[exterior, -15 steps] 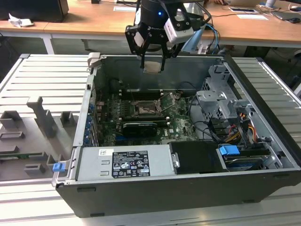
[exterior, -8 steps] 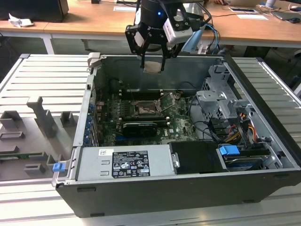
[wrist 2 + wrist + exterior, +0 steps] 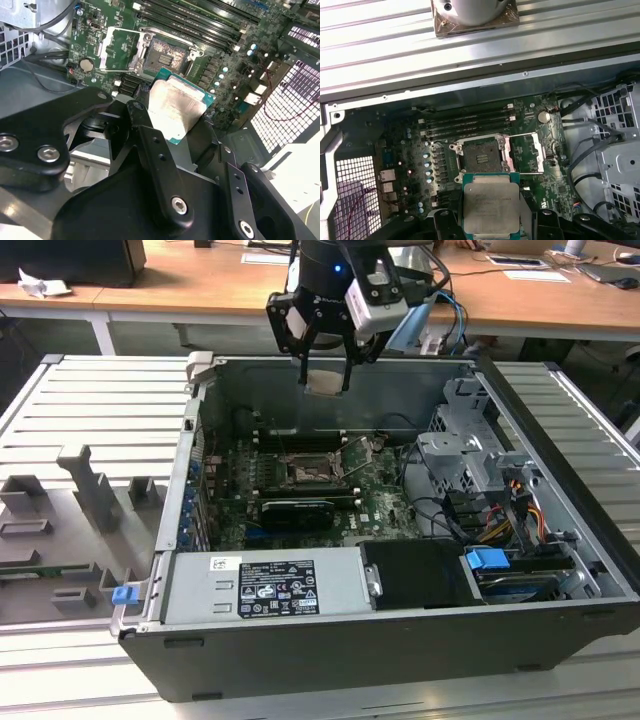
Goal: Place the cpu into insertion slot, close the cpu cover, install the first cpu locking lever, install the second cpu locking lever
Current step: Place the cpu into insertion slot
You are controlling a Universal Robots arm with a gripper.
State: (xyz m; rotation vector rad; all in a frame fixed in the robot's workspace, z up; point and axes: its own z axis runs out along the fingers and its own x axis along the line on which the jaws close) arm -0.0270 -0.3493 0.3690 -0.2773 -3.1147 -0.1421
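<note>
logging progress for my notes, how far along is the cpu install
The install doesn't look finished yet. In hand: the gripper holds the cpu above the case. Left: the insertion slot sits empty and the cpu cover is swung open beside it, so seating the cpu and closing the cover remain.

Open computer case [image 3: 330,650] on a slatted metal table [image 3: 90,400]
The case lay on its side; a grey power supply [image 3: 265,585] sat along its near wall, a long black card [image 3: 295,512] mid-board and a drive cage [image 3: 465,455] toward the exterior view's right. Grey fixtures [image 3: 90,485] stood near the table's edge at that view's left, before a wooden desk [image 3: 180,285].
</note>
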